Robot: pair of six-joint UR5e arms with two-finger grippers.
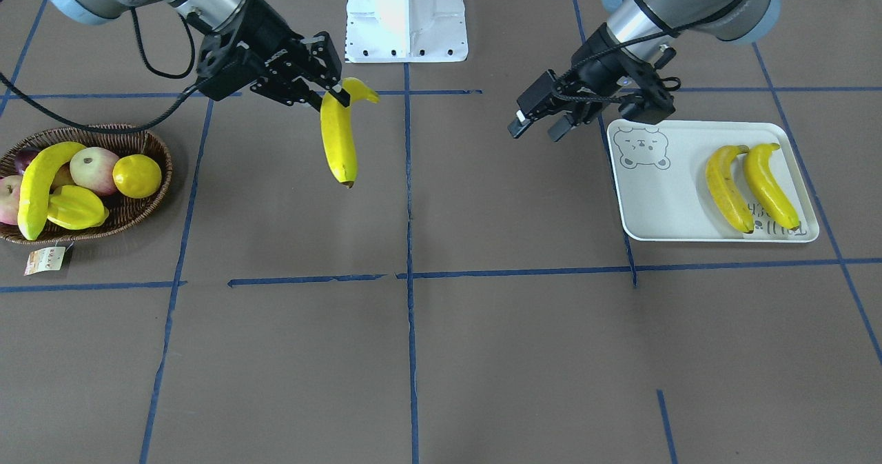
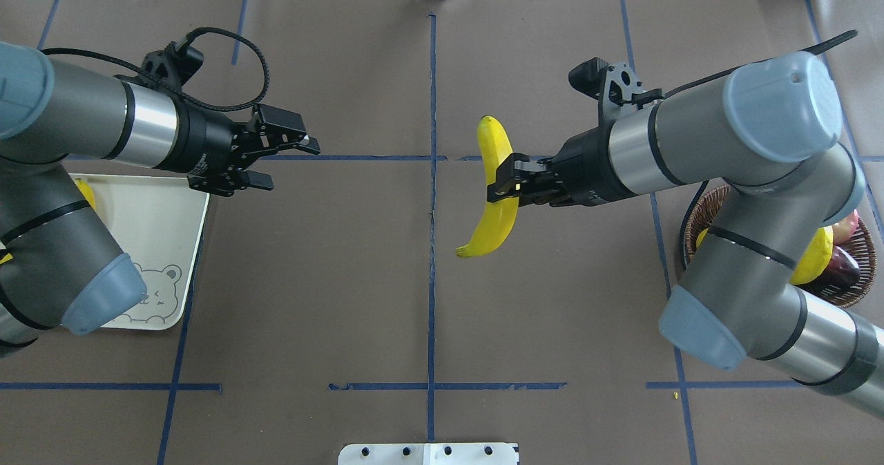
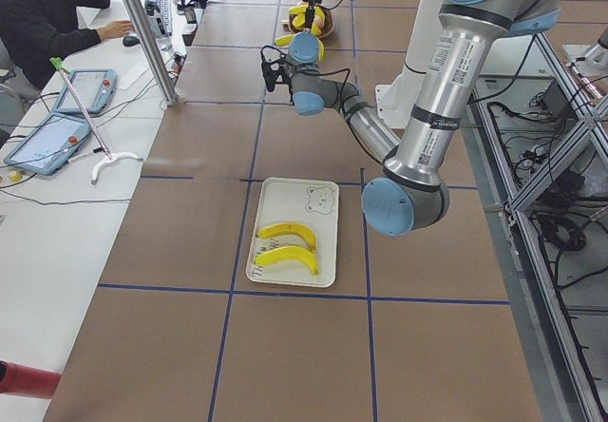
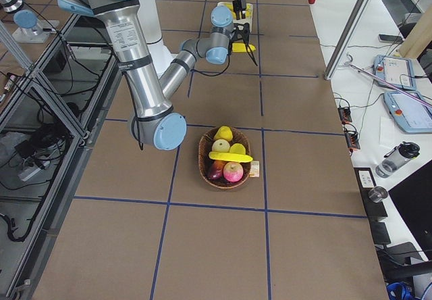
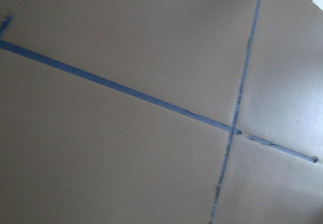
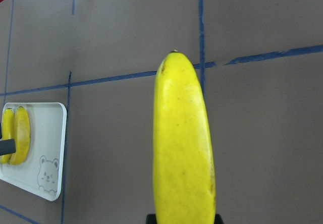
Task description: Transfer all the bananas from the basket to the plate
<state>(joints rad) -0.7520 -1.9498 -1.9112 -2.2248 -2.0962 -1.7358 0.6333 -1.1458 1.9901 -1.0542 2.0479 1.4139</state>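
- Over the middle of the table (image 1: 289, 354), right gripper (image 1: 334, 96) clamps a banana (image 1: 339, 140) near its stem, and it hangs free.
- I read left gripper (image 1: 536, 129) as spread and empty, by the plate (image 1: 668, 202) corner.
- Two bananas (image 1: 727, 188) lie side by side on the plate.
- Fourth banana (image 1: 38, 188) sits in the basket (image 1: 138, 212), atop mixed fruit (image 1: 93, 169).

bare table (image 2: 373, 258) between left gripper (image 2: 293, 168) and held banana (image 2: 494, 224)

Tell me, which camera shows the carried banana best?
The front-facing view: the held banana hangs in full, stem to tip, from the right end effector. Overhead, the end effector covers its middle; the right wrist camera shows only its lower part; side views show it tiny; left wrist, nothing.
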